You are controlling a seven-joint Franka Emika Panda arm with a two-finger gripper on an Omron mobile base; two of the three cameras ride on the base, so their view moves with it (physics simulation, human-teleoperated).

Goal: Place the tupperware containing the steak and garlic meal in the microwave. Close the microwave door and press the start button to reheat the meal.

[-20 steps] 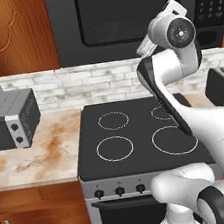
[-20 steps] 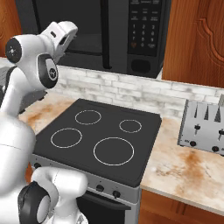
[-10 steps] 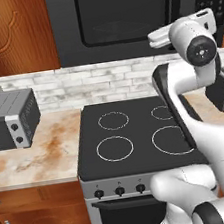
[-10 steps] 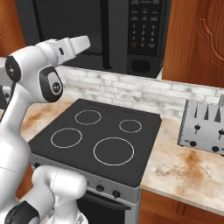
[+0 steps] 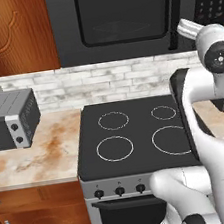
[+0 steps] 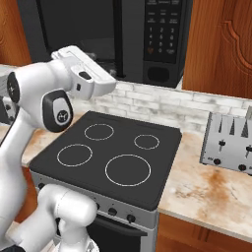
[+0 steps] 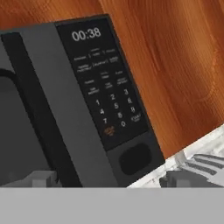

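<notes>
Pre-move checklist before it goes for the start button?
1. Microwave door shut: ok, panel sits flush in both base views.
2. Keypad in sight of the hand: ok, display lit, buttons legible in places.
3. Start button identified: cannot tell, labels too small to read.
4. Gripper empty: ok, finger tips stand wide apart with nothing between them.
5. Tupperware inside the microwave: cannot tell, the window is too dark.
6. Path to the panel clear: ok, nothing between hand and keypad.
</notes>
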